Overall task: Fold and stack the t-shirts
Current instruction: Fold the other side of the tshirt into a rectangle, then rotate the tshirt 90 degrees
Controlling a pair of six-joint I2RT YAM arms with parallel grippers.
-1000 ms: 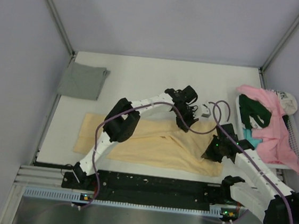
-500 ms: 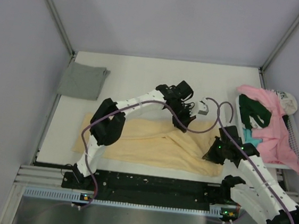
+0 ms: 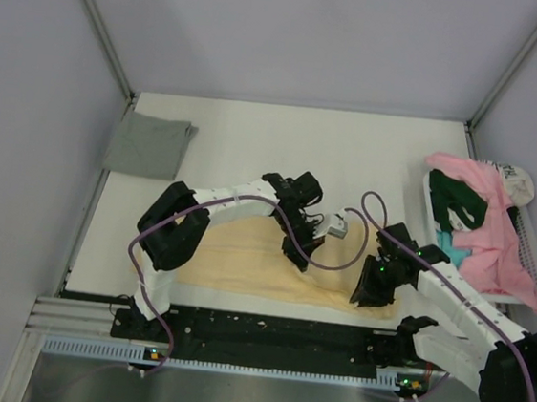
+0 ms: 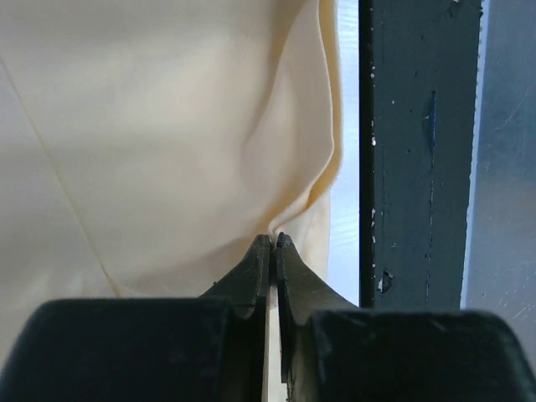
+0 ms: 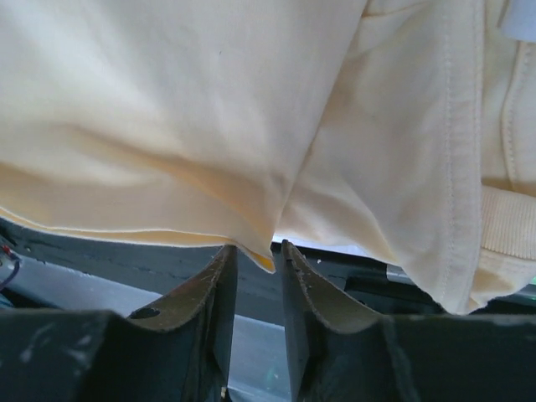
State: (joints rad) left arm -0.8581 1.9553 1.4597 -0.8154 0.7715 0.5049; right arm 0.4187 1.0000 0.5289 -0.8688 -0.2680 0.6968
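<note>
The pale yellow-peach t-shirt [image 3: 214, 258] lies spread along the near part of the white table. It fills the left wrist view [image 4: 167, 126] and the right wrist view [image 5: 167, 100]. My left gripper [image 3: 299, 252] is shut on a pinch of this shirt [image 4: 274, 240] near its middle. My right gripper [image 3: 367, 292] is at the shirt's right end. Its jaws stand a narrow gap apart with a corner of the shirt between them [image 5: 258, 245]. A folded grey t-shirt [image 3: 147, 145] lies at the back left.
A white basket [image 3: 532, 256] at the right edge holds pink [image 3: 495, 234], dark green [image 3: 462, 204] and teal [image 3: 453, 247] shirts in a heap. A black rail [image 3: 274, 331] runs along the table's near edge, close under both grippers. Grey walls enclose the table.
Both grippers have moved toward the near edge, the left one also leftward, drawing a fold of the shirt with them. The right part of the shirt still covers about as deep a strip as before.
</note>
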